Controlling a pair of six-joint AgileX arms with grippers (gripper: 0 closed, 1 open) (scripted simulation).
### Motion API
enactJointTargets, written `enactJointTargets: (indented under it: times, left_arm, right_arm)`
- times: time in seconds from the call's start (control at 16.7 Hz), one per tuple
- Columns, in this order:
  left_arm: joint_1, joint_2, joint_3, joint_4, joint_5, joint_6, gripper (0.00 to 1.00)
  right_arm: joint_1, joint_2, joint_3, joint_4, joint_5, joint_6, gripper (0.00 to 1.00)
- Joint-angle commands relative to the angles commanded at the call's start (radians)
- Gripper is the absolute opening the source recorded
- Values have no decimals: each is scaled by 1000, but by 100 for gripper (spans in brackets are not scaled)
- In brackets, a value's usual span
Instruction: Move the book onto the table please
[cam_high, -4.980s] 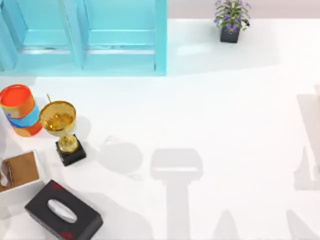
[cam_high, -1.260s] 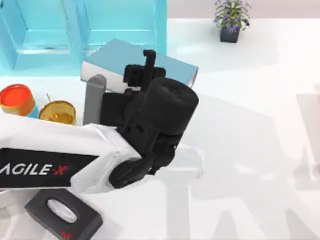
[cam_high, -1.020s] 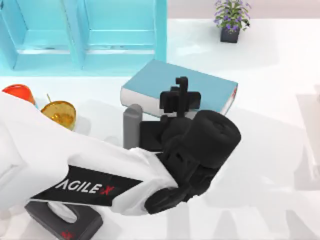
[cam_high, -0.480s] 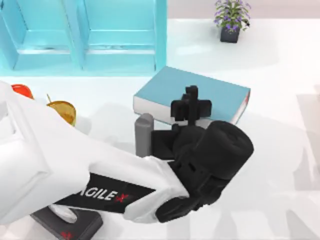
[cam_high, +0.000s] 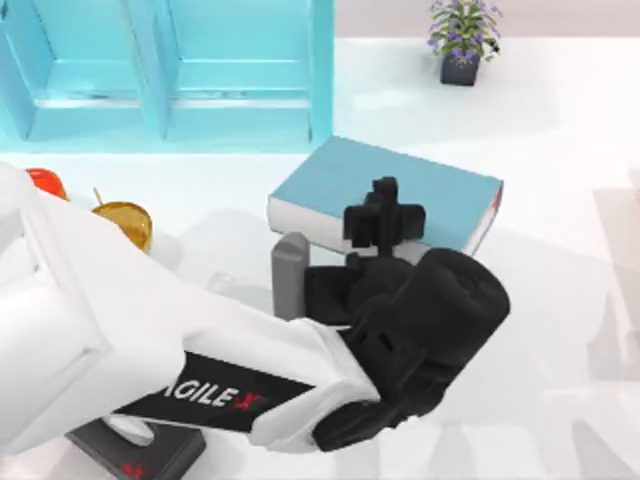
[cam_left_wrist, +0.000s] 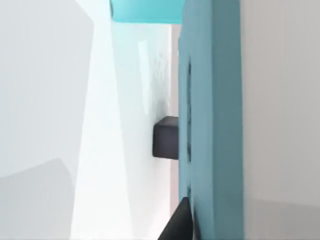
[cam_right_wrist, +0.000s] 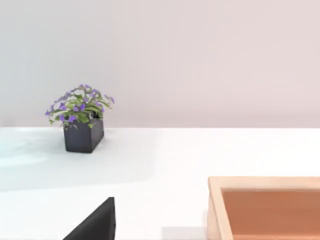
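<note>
The book (cam_high: 420, 185), light blue with white page edges and a red spine mark, lies flat over the white table (cam_high: 560, 180), just right of the turquoise shelf unit (cam_high: 170, 70). My left gripper (cam_high: 383, 215) is shut on the book's near long edge, and its white arm reaches in from the lower left. In the left wrist view the book's blue cover (cam_left_wrist: 212, 100) runs close past the camera, with one black finger (cam_left_wrist: 167, 137) pressed against it. Whether the book touches the table I cannot tell. My right gripper (cam_right_wrist: 95, 225) is parked, facing the far edge of the table.
A gold trophy (cam_high: 125, 222) and an orange can (cam_high: 45, 182) stand at the left, partly behind the arm. A black tissue box (cam_high: 140, 455) lies at the front left. A potted plant (cam_high: 462, 40) stands at the back right. A wooden tray (cam_right_wrist: 265, 207) is near the right gripper.
My left arm came in and carried the book from in front of the shelf unit to the right and nearer. Over the last half second it has hardly moved.
</note>
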Motion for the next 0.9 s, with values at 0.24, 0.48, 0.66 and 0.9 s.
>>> enactJointTargets:
  times: [0.24,0.48,0.66,0.9]
  left_arm:
    - [0,61,-19,80,1,0,0]
    - [0,78,-25,102,1,1,0]
    - [0,78,-25,102,1,1,15]
    - [0,78,-25,102,1,1,45]
  right_arm:
    - [0,0,0,0,0,0,100]
    - [0,0,0,0,0,0,100]
    - [0,0,0,0,0,0,100]
    - [0,0,0,0,0,0,100]
